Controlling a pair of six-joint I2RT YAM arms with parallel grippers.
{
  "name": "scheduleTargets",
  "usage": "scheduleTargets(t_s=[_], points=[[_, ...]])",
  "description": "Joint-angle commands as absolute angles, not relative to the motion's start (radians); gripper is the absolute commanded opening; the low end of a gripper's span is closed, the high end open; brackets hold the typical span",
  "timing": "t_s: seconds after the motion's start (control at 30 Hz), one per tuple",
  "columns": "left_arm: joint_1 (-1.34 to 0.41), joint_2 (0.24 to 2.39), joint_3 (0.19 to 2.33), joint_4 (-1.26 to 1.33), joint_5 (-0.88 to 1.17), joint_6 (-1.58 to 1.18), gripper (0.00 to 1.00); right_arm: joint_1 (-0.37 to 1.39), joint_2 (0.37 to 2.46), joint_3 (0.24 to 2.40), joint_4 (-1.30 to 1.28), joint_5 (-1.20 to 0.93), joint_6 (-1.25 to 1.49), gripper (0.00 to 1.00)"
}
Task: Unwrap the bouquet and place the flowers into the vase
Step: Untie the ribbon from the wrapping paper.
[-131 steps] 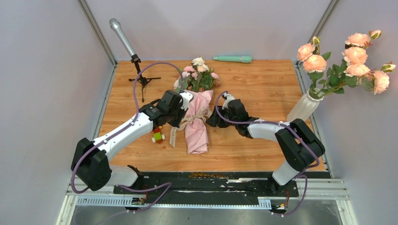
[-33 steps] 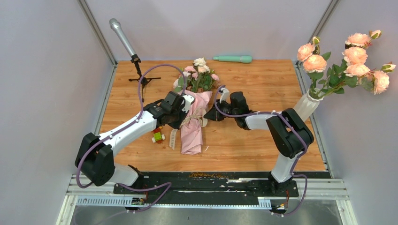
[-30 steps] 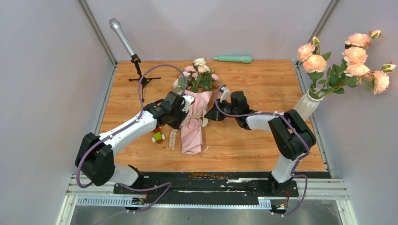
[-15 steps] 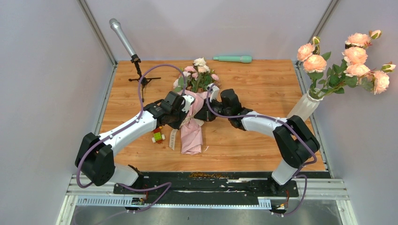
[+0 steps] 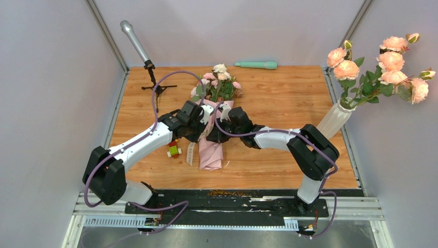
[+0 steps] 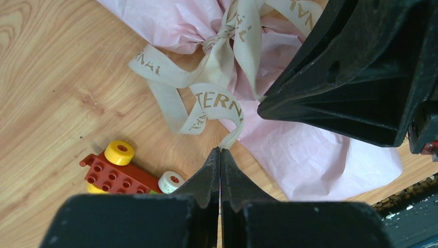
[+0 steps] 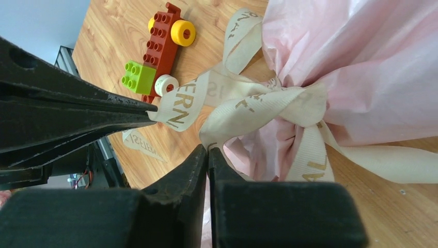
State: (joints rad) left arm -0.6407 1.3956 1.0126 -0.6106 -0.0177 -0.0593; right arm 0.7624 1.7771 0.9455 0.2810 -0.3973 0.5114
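The bouquet (image 5: 212, 150) lies on the table in pink crinkled paper (image 7: 372, 67). Its flowers (image 5: 219, 82) point toward the far side. A cream ribbon (image 6: 227, 51) is knotted round its middle. My left gripper (image 6: 220, 150) is shut on one loose ribbon tail, just left of the paper. My right gripper (image 7: 208, 149) reaches in from the right and is shut on a ribbon loop (image 7: 258, 103) beside the knot. Both grippers meet over the bouquet's waist (image 5: 209, 135). The white ribbed vase (image 5: 333, 118) stands at the right edge of the table.
A small toy of red, green and yellow bricks (image 5: 174, 150) sits just left of the bouquet. Large peach roses (image 5: 387, 67) fill the vase. A microphone on a stand (image 5: 137, 44) stands at the far left, and a mint-green cylinder (image 5: 256, 65) lies at the far edge.
My right gripper has moved left from the bouquet's right side onto the ribbon at the knot. The left arm has held still on the ribbon tail.
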Motion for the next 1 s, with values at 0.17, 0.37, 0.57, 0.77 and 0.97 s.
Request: scheduleTargets(t_s=[0.17,0.37,0.57,0.77,0.97], points=[[-0.641,1.385,1.032,-0.599,-0.007,-0.061,0.00,0.764,1.670,0.969,0.246,-0.351,0.476,0.31],[-0.642,1.385,1.032,-0.599,-0.014,-0.060,0.00,0.764,1.526,0.925,0.154,-0.315,0.449,0.56],[-0.641,1.382,1.033,-0.601,-0.027,-0.056,0.00,0.744,1.385,0.858,0.064,-0.211,0.383,0.67],[-0.642,1.378,1.032,-0.601,-0.036,-0.055,0.00,0.666,1.350,0.772,0.087,-0.129,0.309,0.69],[-0.641,1.373,1.032,-0.602,-0.037,-0.054,0.00,0.605,1.381,0.702,0.172,-0.082,0.299,0.66]])
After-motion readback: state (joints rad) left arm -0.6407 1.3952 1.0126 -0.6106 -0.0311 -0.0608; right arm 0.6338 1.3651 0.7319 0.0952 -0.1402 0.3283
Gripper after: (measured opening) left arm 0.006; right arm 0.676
